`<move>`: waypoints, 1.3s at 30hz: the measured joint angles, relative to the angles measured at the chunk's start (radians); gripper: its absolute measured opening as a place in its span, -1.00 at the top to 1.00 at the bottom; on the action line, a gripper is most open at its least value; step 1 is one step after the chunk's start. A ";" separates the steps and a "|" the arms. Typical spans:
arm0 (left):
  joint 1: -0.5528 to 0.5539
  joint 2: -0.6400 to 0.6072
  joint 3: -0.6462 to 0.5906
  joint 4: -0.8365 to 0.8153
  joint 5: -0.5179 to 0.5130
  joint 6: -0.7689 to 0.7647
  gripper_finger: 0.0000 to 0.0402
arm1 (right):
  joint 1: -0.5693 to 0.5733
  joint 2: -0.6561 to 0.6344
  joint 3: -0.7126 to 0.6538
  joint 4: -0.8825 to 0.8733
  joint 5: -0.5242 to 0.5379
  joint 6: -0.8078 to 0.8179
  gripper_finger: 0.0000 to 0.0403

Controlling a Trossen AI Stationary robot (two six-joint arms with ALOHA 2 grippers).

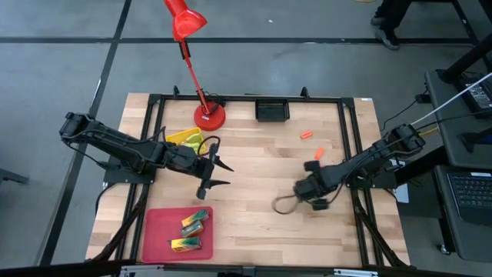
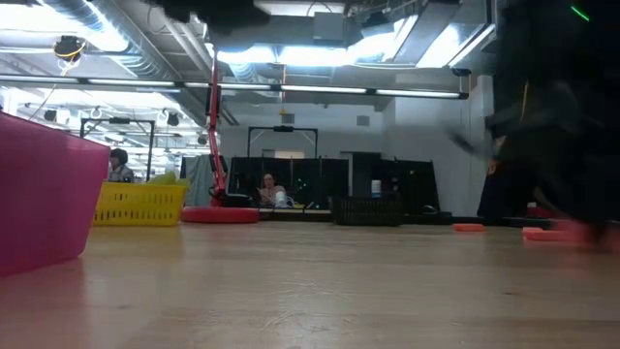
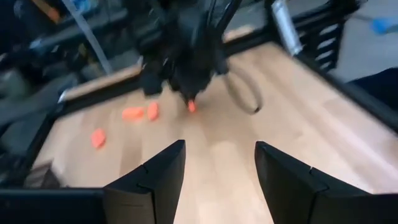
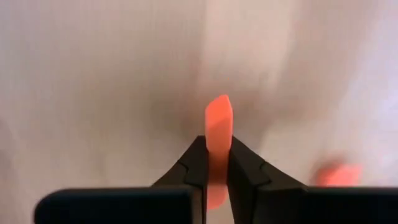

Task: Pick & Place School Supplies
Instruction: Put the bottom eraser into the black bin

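Pale wood table (image 1: 254,192) under fluorescent-lit workshop, seated people beyond.

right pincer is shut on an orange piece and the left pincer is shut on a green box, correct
Not quite. The right pincer is shut on an orange piece, but the left wrist view shows the left pincer open and empty; the green-and-yellow boxes lie in the red tray.

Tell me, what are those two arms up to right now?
Right gripper shut on an orange piece, low over the table. Left gripper open, moving above bare wood near the red tray. Three boxes inside. Nothing blocking.
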 joint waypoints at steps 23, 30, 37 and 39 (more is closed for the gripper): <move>0.029 0.338 -0.001 0.304 -0.095 -0.015 0.07 | -0.199 -0.033 0.321 0.343 0.504 -0.366 0.84; 0.003 0.336 -0.001 0.273 -0.116 0.003 0.07 | -0.623 -0.041 0.221 0.680 0.212 -0.484 0.84; -0.013 0.336 -0.001 0.213 -0.158 0.004 0.07 | -0.982 -0.036 0.223 0.793 -0.054 -0.374 0.84; -0.013 0.336 -0.001 0.210 -0.159 0.004 0.07 | -1.050 -0.034 0.222 0.780 -0.152 -0.327 0.84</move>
